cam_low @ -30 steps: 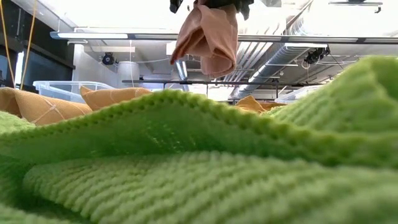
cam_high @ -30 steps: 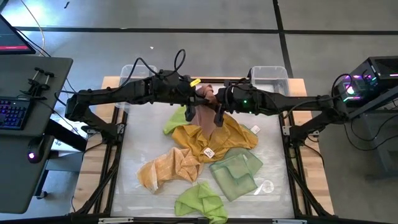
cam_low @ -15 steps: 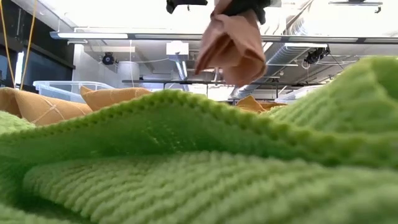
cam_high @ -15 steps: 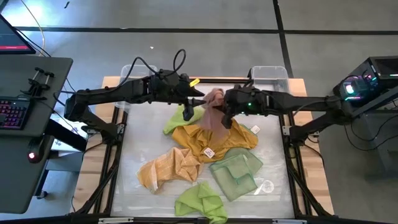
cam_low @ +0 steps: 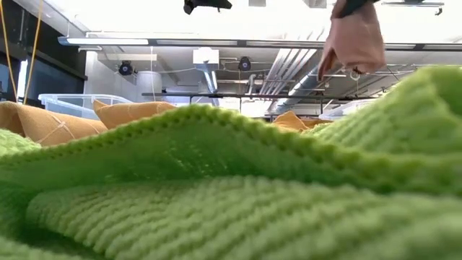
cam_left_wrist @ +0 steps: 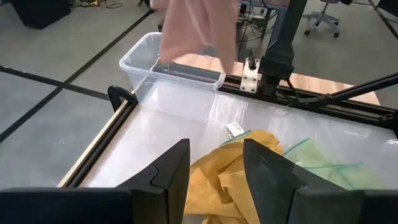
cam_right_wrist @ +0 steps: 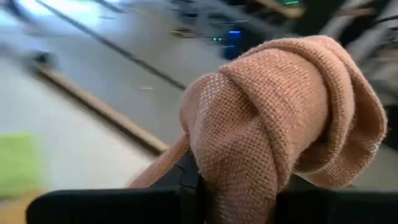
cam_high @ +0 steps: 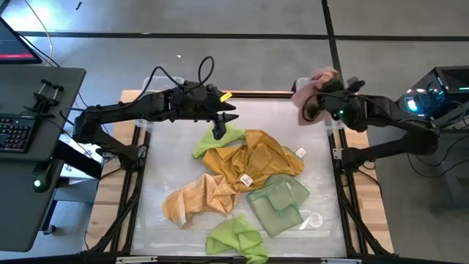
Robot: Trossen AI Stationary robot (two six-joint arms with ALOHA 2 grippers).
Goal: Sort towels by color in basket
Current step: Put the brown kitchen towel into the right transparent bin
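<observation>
Sorting is barely begun, judging by what lies on the desk (cam_high: 154, 172): most of the towels are in a loose pile at its middle. Largest there is the mustard yellow towel (cam_high: 249, 160), spread over the centre, with a light orange-tan towel (cam_high: 198, 198) touching it toward the near left. A pale sage green towel (cam_high: 277, 202) lies folded just beside the mustard one toward the near right, one lime green towel (cam_high: 236, 238) sits crumpled at the near edge, and another lime green towel (cam_high: 212, 142) peeks out at the far side of the pile.

Two clear plastic bins stand at the far edge, a left bin (cam_high: 155, 82) and a right bin (cam_high: 317, 89); I cannot tell whether either holds anything.

One towel is on its way: the right end effector (cam_high: 321, 103) pinches the dusty pink-brown towel (cam_high: 316, 82) in the air, bunched, over the right bin at the far right corner. It appears ready to be dropped there, which would leave five towels to sort.

The left end effector (cam_high: 220, 130) hangs with fingers spread and empty over the far side of the pile, high above the lime green towel there, seemingly placed for the next pick.
</observation>
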